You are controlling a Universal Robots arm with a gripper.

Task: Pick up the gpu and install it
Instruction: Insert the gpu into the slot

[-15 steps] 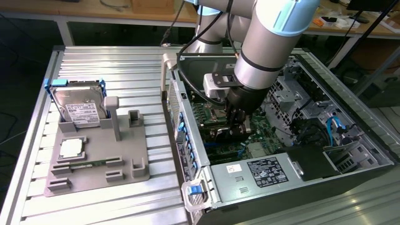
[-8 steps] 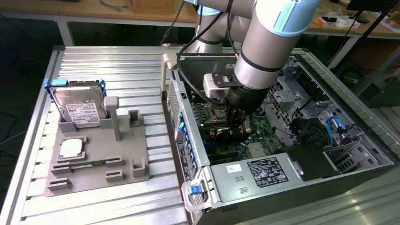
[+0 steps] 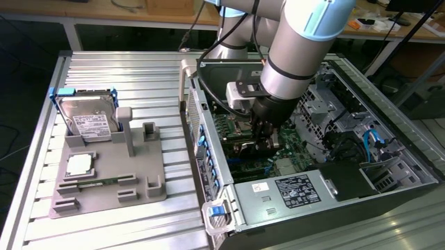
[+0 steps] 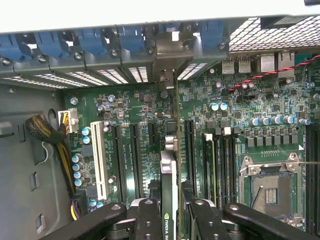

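Two fingers [image 4: 149, 220] tight around the gpu [image 4: 169, 172]

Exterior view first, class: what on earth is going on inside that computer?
A robot arm reaches into the open computer case. Its tool grips the gpu, held upright and edge-on over the expansion slots of the motherboard. Whether the card is fully seated cannot be told. A hard drive stands in the grey holder on the exterior view's left.

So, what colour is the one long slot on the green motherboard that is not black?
White. The long plastic slot shows best in the wrist view.
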